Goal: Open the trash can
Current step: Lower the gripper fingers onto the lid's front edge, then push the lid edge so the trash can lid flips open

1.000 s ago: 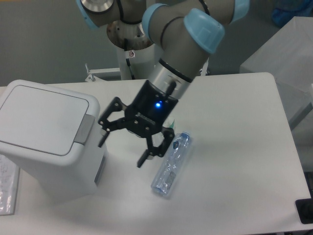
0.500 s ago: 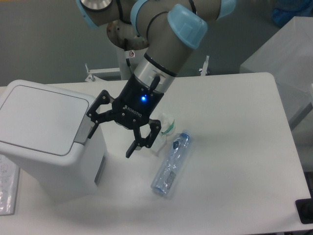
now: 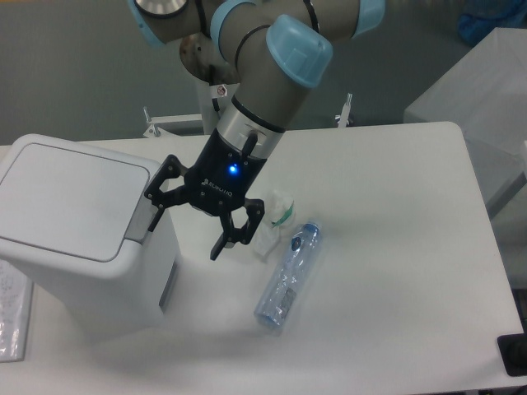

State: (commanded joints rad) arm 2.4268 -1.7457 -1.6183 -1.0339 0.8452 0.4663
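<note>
Camera view, left to right. Trash can [image 3: 78, 230] on tabletop [image 3: 395, 247], left of tool [image 3: 184, 225]; lid [image 3: 70, 200] shut flat, grey push tab [image 3: 142, 216] on can's right edge, facing tool. Can's long axis runs from far-left to near-right; lid hinge side not clear. Tool spread wide, holding nothing; left fingertip [image 3: 155, 220] just beside tab, contact uncertain; other fingertip [image 3: 216, 252] apart from can. Crumpled white-green wrapper [image 3: 272, 220] right of tool. Clear plastic bottle [image 3: 287, 276] lying on side, further right of can.
</note>
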